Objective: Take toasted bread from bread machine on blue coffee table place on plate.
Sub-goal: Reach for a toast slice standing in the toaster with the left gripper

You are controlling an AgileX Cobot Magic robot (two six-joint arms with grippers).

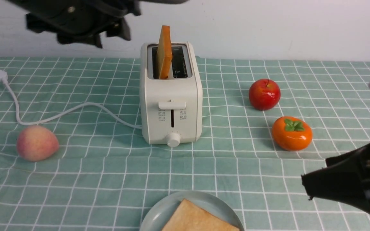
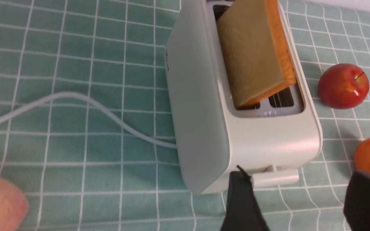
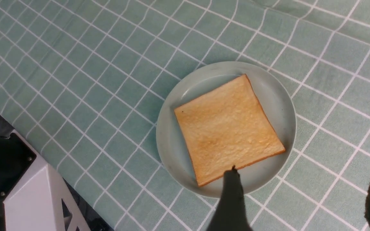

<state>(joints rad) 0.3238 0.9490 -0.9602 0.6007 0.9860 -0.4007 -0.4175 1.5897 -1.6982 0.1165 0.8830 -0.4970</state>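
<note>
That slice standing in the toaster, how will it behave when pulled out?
Probably stiff: the slice stands tall out of the toaster without bending. It leans slightly sideways, so it may scrape coming out.

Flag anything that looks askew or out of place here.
The toast in the bread machine leans sideways in its slot instead of standing straight. The machine's plug lies loose on the table, connected to nothing. Otherwise nothing stands out.
</note>
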